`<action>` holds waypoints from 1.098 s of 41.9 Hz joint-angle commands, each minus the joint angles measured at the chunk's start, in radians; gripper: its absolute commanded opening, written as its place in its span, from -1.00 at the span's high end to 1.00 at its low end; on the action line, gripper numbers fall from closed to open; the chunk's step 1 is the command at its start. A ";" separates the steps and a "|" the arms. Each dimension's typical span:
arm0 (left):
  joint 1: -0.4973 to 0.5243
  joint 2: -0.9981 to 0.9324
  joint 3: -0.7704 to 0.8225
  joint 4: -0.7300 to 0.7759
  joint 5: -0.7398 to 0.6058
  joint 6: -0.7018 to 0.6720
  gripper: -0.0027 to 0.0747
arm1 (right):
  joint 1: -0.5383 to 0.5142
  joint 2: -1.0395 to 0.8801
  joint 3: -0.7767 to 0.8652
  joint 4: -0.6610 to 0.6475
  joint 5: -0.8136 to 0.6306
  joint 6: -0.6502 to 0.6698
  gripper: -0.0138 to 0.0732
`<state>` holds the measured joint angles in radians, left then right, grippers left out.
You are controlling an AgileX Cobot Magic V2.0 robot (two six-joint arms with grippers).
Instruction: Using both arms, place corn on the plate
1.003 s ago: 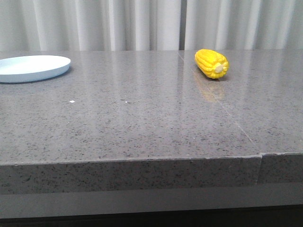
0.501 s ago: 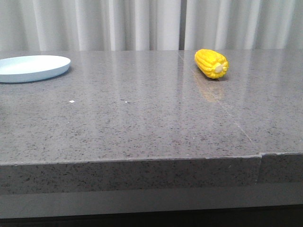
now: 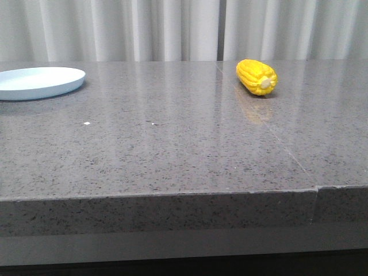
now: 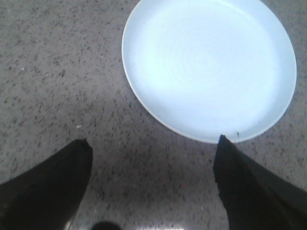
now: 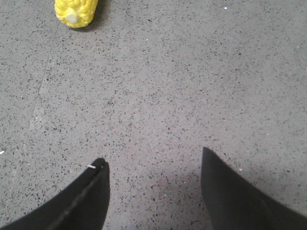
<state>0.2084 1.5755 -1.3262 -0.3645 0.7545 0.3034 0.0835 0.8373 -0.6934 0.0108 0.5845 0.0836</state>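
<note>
The yellow corn (image 3: 257,77) lies on the grey stone table at the back right, its cream stub end facing the camera. It also shows in the right wrist view (image 5: 76,11), well ahead of my open, empty right gripper (image 5: 153,160). The pale blue plate (image 3: 39,82) sits at the far left of the table. In the left wrist view the plate (image 4: 209,67) lies just beyond my open, empty left gripper (image 4: 153,141); one fingertip (image 4: 225,146) is at the plate's near rim. Neither arm shows in the front view.
The speckled grey table (image 3: 172,138) has a seam running from the back middle to the front right edge. White curtains (image 3: 172,29) hang behind the table. A few small white specks (image 3: 87,123) lie on the surface.
</note>
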 commanded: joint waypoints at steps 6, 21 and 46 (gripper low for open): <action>-0.015 0.127 -0.148 -0.078 -0.104 0.032 -0.40 | -0.005 -0.002 -0.030 -0.011 -0.067 -0.007 -0.37; -0.023 0.316 -0.270 -0.078 -0.147 0.032 -0.40 | -0.005 -0.002 -0.030 -0.011 -0.065 -0.007 -0.37; -0.023 0.340 -0.271 -0.051 -0.126 0.032 0.90 | -0.005 -0.002 -0.030 -0.011 -0.065 -0.007 -0.37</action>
<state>0.1896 1.9678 -1.5639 -0.4082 0.6469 0.3363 0.0835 0.8373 -0.6934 0.0108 0.5845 0.0856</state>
